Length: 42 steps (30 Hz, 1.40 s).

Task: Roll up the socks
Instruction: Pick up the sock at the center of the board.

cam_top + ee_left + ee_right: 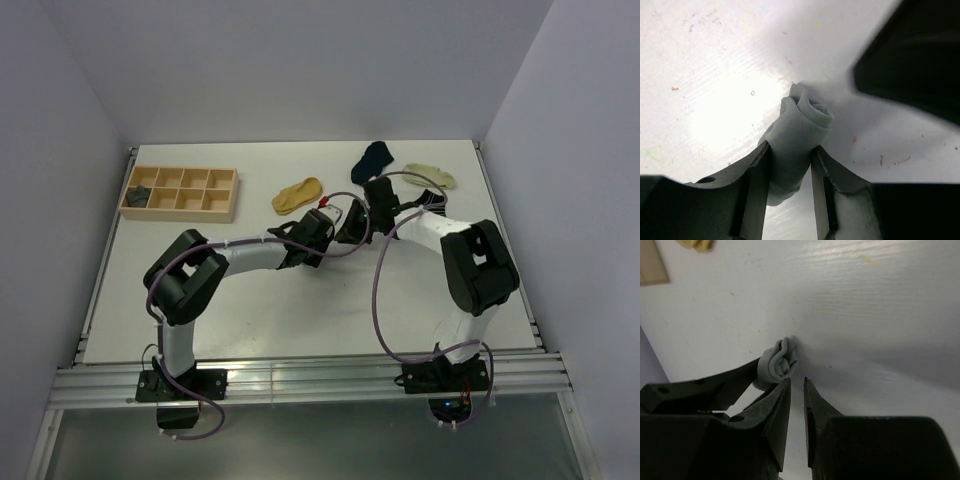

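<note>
One camera looks down on my table (300,310) from above and behind me. Both wrist cameras sit close, facing it, sharing the rolled grey sock (799,131).

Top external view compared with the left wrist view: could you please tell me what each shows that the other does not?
Only the top external view shows the wooden tray, the yellow sock, the navy sock and the cream sock. Only the left wrist view shows the rolled grey sock, pinched between the fingers of the left gripper. Both show the white table and the left gripper.
</note>
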Each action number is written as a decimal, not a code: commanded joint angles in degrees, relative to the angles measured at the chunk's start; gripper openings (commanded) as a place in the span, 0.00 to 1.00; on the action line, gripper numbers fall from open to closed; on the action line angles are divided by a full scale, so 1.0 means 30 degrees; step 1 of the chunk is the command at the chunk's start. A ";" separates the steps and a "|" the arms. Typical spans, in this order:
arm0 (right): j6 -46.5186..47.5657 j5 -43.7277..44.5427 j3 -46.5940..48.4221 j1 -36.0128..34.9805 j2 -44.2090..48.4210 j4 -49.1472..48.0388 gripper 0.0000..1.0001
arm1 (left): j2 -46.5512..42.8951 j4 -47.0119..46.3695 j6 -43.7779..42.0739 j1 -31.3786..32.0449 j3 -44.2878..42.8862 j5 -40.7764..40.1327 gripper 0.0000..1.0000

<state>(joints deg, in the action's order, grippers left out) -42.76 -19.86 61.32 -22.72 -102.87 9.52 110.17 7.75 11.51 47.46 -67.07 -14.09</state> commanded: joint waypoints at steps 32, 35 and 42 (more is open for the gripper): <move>0.2154 -0.1936 -0.6524 0.7250 1.4392 0.3857 0.22 | -0.0127 0.5269 0.3840 -0.3631 -0.1138 0.2089 0.01; 0.2681 -0.1936 -0.5967 0.7427 1.5598 0.4649 0.24 | -0.1858 0.5943 0.3752 -0.5069 -0.2253 0.1825 0.00; 0.3677 -0.0796 -0.4563 0.7427 1.7440 0.6434 0.39 | -0.2739 0.6616 0.4101 -0.8985 -0.3775 0.1180 0.00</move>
<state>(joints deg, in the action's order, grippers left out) -34.59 -24.21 43.51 -0.82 -53.52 25.96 105.67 25.98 22.28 24.82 -74.96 -8.86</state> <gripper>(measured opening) 0.377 0.297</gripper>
